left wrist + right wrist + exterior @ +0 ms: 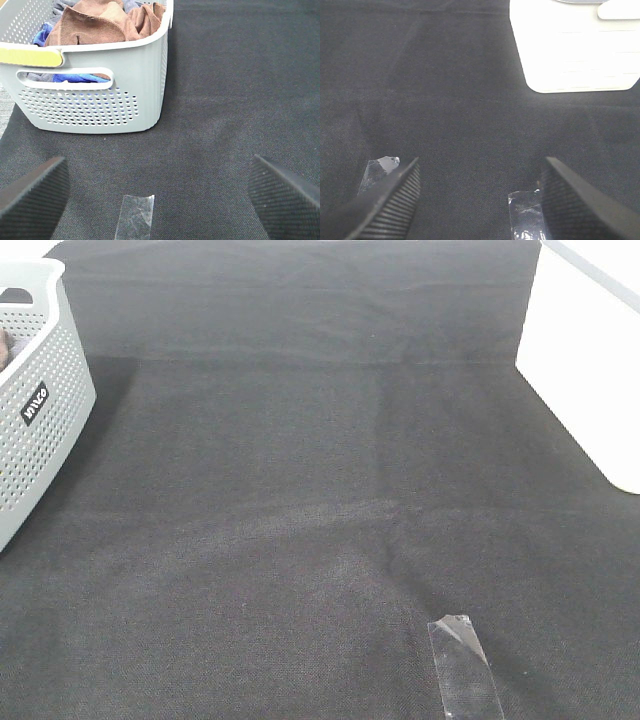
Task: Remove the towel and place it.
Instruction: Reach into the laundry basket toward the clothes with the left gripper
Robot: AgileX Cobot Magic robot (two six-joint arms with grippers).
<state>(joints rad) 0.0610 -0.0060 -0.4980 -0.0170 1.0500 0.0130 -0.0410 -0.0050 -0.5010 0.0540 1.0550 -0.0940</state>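
The brown towel (100,22) lies crumpled in the grey perforated basket (100,107), on top of blue and grey cloth. In the exterior high view only the basket's side (35,410) shows at the far left edge, with a sliver of the towel (4,348). My left gripper (159,200) is open and empty, high over the black cloth, a short way in front of the basket. My right gripper (480,200) is open and empty over the black cloth. Neither gripper shows in the exterior high view.
A black cloth (330,490) covers the table. Strips of clear tape (463,665) lie on it near the front; others show in the wrist views (135,217) (377,170). A white bin stands on the cloth at the right.
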